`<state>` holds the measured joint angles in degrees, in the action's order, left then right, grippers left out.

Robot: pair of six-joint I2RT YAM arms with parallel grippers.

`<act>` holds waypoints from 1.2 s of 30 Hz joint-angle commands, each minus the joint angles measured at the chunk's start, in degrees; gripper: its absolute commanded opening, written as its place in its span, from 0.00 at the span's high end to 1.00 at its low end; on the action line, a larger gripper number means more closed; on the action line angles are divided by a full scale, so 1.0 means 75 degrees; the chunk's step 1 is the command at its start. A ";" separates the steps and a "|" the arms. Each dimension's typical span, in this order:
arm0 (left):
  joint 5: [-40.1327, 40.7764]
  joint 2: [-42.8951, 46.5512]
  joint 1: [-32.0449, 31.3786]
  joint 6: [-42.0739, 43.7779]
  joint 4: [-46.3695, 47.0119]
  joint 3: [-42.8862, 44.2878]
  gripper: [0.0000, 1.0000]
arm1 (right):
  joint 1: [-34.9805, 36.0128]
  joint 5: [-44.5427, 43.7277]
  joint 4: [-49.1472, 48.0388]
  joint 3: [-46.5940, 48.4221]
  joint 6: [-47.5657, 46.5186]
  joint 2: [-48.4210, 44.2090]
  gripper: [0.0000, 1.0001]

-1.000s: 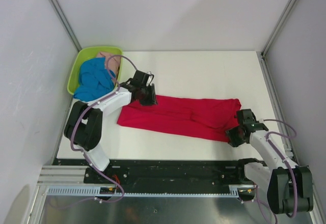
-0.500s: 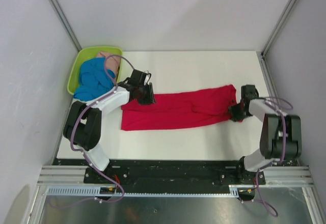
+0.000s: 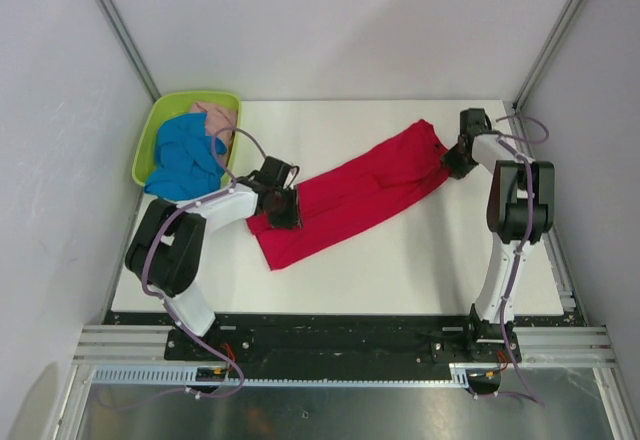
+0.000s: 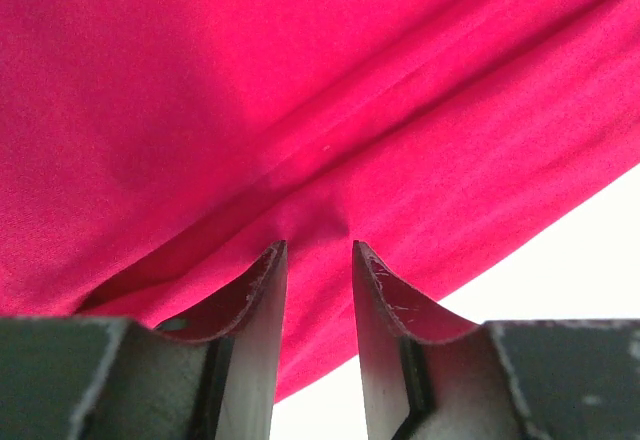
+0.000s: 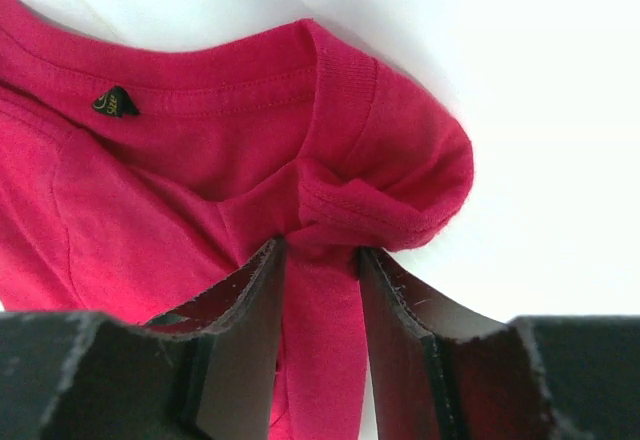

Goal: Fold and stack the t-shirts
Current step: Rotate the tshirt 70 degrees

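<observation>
your left tool (image 3: 285, 208) is parted over the cloth and your right tool (image 3: 451, 163) pinches a thin fold of red shirt (image 3: 360, 192); pull harder and it could slip.

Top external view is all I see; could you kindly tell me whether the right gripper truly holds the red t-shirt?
Observer: Yes, the right gripper pinches a bunched fold of the red t-shirt beside its ribbed collar.
Operator: Thanks; and the left one?
Observer: The left gripper is parted over the cloth, pinching nothing.
Operator: Which end is the neck?
Observer: The right gripper's; a small dark label sits by the collar there.
</observation>
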<state>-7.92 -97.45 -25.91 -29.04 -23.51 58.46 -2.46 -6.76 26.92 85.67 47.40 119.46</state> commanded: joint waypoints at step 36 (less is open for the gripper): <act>-0.0332 -0.1439 -0.3324 -0.2371 0.0001 0.1361 0.66 | -0.0924 -0.0267 0.1433 0.3385 -0.2200 0.2031 0.46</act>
<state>-7.73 -106.00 -49.23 -43.72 -23.31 65.54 -8.49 -8.93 36.32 106.00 31.88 130.85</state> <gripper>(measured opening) 0.340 0.553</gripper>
